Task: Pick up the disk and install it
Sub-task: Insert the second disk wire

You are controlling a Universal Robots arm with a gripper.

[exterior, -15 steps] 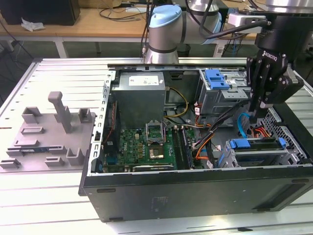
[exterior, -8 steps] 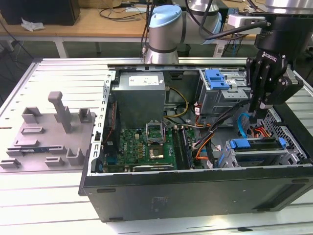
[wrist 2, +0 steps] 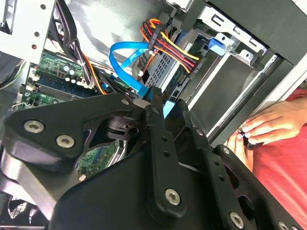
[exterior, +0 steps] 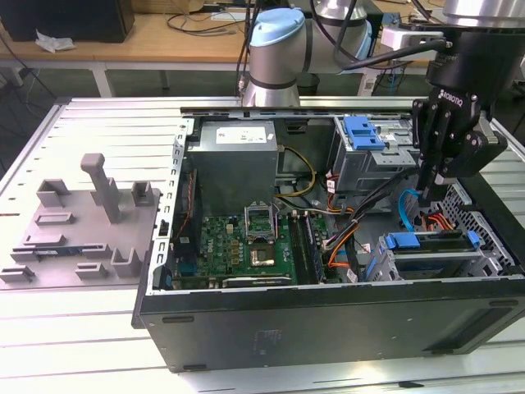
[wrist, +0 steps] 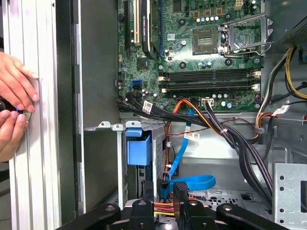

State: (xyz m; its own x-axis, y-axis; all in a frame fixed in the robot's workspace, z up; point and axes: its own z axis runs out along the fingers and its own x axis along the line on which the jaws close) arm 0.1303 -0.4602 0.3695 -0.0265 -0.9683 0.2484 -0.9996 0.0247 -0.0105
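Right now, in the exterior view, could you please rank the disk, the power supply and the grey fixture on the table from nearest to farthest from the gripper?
1. The disk, in its blue bracket in the bay just below the gripper.
2. The power supply, the grey box at the case's back, toward the exterior view's left.
3. The grey fixture, outside the case on the table, farthest to the exterior view's left.

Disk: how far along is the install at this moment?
Looks done: the disk, in its blue bracket, already lies in the drive cage at the exterior view's right. In hand: the pincer hangs just above it among the cables, and I see nothing carried. Left: whether the disk is fully seated can't be judged. A blue cable loops beside the cage.
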